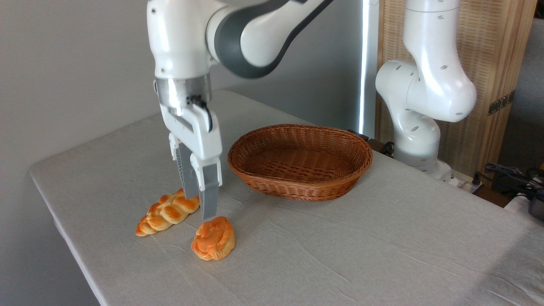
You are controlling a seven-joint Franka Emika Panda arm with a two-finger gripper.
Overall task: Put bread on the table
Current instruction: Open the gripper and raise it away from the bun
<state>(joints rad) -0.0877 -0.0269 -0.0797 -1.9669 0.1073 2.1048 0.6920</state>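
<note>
a: item one, far left?
b: braided loaf (168, 214), pale golden, lying flat on the table (382, 238), its long axis running from 8 o'clock to 2 o'clock.

a: item two?
b: gripper (199, 204), pointing straight down from the white arm (238, 34). its two fingers stand wide apart with nothing between them. the nearer fingertip hangs just above the bread's back edge; whether it touches cannot be told.

a: item three, the bread?
b: bread (213, 238), round orange-golden bun with a swirled top. it rests on the grey cloth, at 4 o'clock from the loaf and just beside it, at 7 o'clock from the basket and well apart from it.

a: item four?
b: wicker basket (300, 160), brown, oval, upright, standing on the cloth at 2 o'clock from the bun.

a: last?
b: the arm's white base (418, 136), at 2 o'clock from the basket, at the table's far edge.
</note>
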